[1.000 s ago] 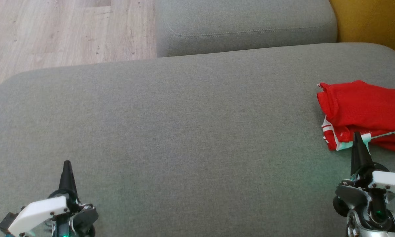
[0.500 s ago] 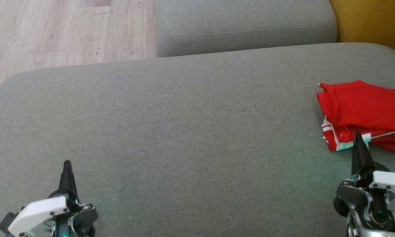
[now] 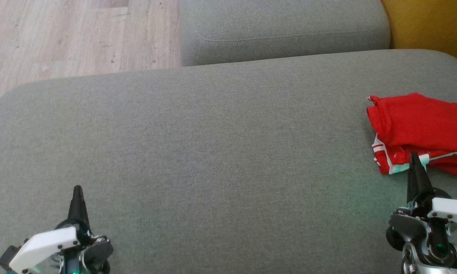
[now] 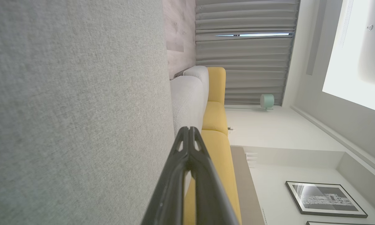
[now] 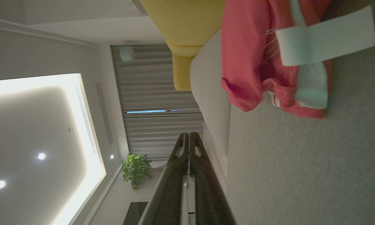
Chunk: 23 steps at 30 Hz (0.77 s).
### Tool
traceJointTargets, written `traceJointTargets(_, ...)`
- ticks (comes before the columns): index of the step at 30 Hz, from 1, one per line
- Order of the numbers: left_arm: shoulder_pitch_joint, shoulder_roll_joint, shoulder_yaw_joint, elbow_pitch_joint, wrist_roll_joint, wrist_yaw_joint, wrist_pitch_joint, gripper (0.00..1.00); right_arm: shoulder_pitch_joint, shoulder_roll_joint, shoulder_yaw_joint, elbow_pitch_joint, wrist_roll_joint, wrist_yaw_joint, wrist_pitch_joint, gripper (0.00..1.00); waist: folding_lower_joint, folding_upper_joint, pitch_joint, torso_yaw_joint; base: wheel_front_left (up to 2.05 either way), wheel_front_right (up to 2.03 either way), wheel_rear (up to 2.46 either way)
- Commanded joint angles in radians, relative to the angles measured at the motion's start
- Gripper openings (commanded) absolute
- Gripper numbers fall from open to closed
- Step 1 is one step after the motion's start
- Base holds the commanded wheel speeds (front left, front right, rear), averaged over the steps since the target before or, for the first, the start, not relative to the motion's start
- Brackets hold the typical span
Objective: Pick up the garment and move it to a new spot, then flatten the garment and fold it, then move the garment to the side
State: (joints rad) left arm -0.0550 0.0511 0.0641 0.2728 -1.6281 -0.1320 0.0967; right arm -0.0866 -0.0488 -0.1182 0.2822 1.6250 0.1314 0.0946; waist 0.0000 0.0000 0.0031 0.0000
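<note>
Grey woven seat cushion (image 3: 221, 152) in the head view, carrying the whole scene. A second grey cushion (image 3: 282, 26) adjoins its far edge. Pale wood floor (image 3: 61, 34) lies at the upper left and a yellow sofa (image 3: 434, 23) at the upper right corner.

Garment (image 3: 419, 121): red with white trim, folded into a compact bundle on the cushion's right side and running off the right edge of the view.

Left claw (image 3: 77, 190): lower left, over bare cushion and well apart from the garment. Its two dark fingers are pressed together to a single point and hold nothing.

Right claw (image 3: 414, 156): lower right, fingers likewise pressed together and empty. In the head view its tip overlaps the garment's near, white-trimmed edge. The right wrist view shows the cloth lying ahead of the fingertips and to one side, with grey cushion between them.

Left wrist view: grey curtains (image 4: 247, 62) and a framed picture (image 4: 326, 198) stand beyond the cushion.

Right wrist view: a potted plant (image 5: 136, 168) sits near a lit ceiling panel (image 5: 34, 131).
</note>
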Motion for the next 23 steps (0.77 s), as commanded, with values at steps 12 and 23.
traceJointTargets(12,-0.052,0.008,0.037,-0.028,0.009,0.001,0.006,0.0,-0.02,-0.01,0.015,-0.038,-0.007,-0.001,0.01,0.0,0.0,0.0,0.0,0.0,0.0,0.0,0.0)
traceJointTargets(23,-0.052,0.007,0.039,-0.028,0.011,0.001,0.008,0.0,-0.02,-0.008,0.014,-0.038,-0.009,-0.001,0.011,0.0,0.0,0.0,0.0,0.0,0.0,0.0,0.0)
